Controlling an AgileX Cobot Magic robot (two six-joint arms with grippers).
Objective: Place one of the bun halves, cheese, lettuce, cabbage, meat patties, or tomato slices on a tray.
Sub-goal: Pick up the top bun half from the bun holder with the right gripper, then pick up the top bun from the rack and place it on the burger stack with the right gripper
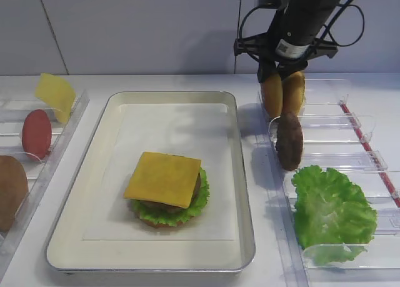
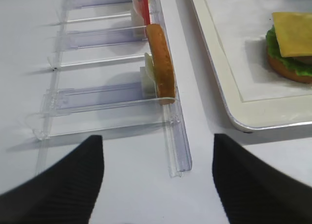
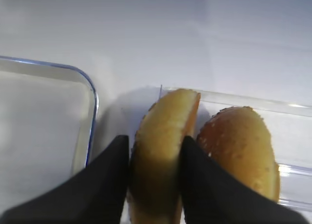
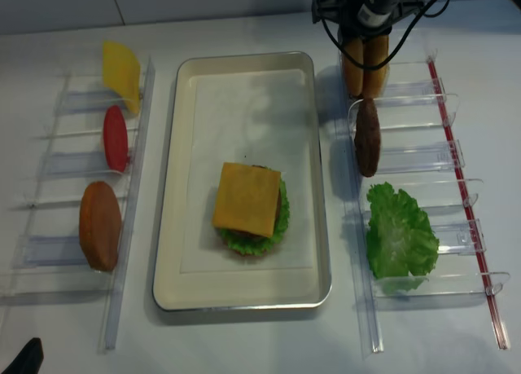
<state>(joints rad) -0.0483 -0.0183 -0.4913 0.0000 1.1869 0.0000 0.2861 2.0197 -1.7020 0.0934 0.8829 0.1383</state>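
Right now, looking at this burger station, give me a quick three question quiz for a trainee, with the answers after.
1. True or false: the right gripper is shut on a bun half standing on edge in the clear rack.
2. What lies on top of the stack on the tray? A) tomato slice B) cheese slice C) meat patty
3. Which item stands in the rack slot just in front of the two bun halves?

Key:
1. True; its fingers press both faces of the left bun half.
2. B, the cheese slice, over patty and lettuce.
3. The meat patty.
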